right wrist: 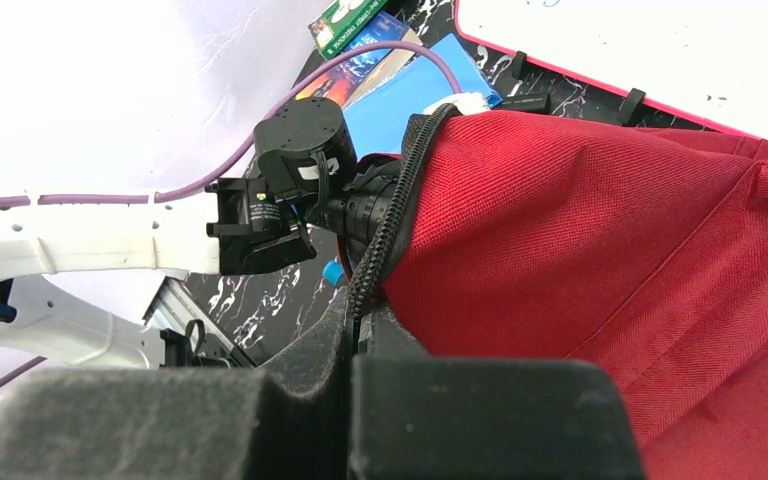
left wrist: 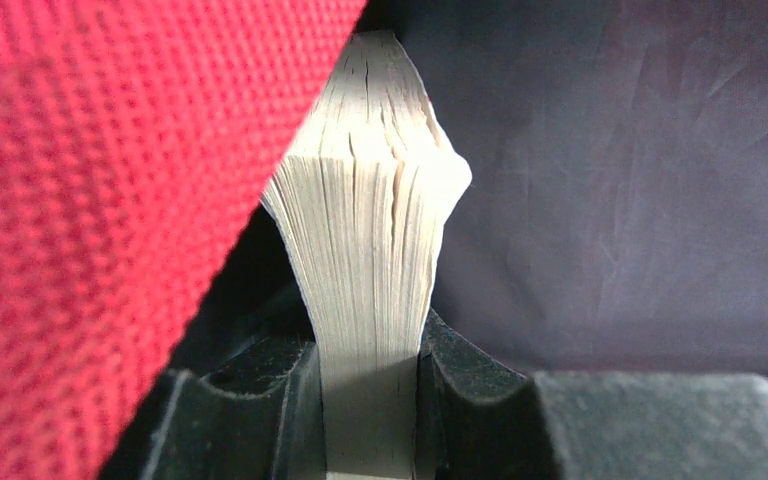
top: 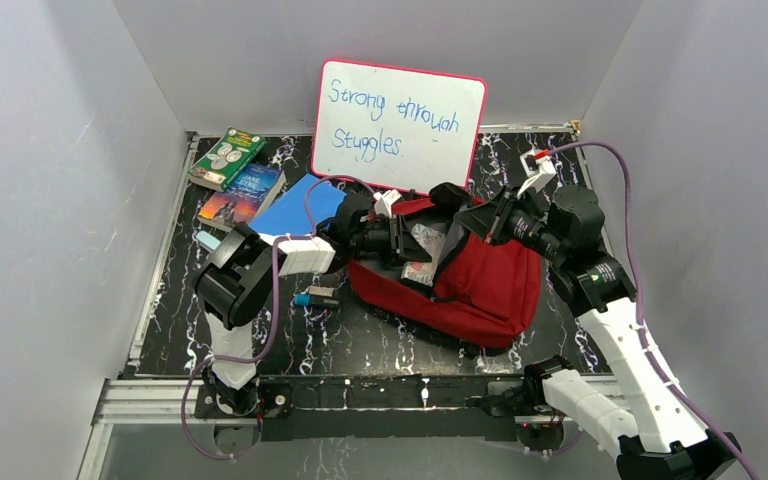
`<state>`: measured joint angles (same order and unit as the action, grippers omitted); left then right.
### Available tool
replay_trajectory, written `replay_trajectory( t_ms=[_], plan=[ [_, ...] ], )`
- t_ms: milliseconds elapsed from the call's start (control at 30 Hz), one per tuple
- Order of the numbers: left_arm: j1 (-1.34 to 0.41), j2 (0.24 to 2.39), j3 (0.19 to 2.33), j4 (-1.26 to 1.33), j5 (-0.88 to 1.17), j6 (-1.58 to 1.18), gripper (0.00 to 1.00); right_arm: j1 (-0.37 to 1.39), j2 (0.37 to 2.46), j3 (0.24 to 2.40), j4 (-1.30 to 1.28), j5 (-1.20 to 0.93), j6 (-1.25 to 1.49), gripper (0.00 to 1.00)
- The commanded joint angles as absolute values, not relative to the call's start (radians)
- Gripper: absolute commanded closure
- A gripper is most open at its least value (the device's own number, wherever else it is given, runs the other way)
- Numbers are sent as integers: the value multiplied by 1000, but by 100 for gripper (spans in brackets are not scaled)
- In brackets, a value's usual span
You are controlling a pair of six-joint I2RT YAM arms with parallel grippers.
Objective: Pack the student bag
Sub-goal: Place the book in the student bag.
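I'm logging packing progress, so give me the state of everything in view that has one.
student bag: open, zipper edge held up.
right gripper: shut on the bag's zipper edge.
left gripper: shut on a paperback, inside the bag.
paperback: clamped, pages together, between red fabric and grey lining.
whiteboard: upright, written on.
green book: closed, flat on the table.
blue folder: flat on the table.

Plain pale grey left wall point(top: 60, 200), far wall point(top: 360, 40), right wall point(top: 730, 150) box in worktop point(top: 360, 345) (black, white marble-like veins). Along near edge, silver metal rail point(top: 150, 398). Light even, diffuse.
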<state>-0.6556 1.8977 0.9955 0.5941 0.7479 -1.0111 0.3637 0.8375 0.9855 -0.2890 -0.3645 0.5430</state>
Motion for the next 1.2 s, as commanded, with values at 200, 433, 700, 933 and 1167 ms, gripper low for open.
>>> replay_trajectory(
  t_ms=[200, 433, 700, 933, 1167],
  plan=[
    [-661, 1923, 1094, 511, 697, -917, 99, 359, 805, 1008, -237, -341, 533, 100],
    [-661, 1901, 1129, 391, 633, -836, 62, 359, 810, 1010, -238, -338, 529, 100],
    [-661, 1872, 1191, 251, 594, -770, 34, 360, 811, 1006, -237, -336, 528, 100],
    [-660, 1821, 1329, -36, 435, -621, 20, 360, 811, 1009, -249, -315, 517, 100],
    [-660, 1756, 1412, -245, 288, -500, 19, 360, 807, 1012, -290, -259, 488, 100]
  ],
)
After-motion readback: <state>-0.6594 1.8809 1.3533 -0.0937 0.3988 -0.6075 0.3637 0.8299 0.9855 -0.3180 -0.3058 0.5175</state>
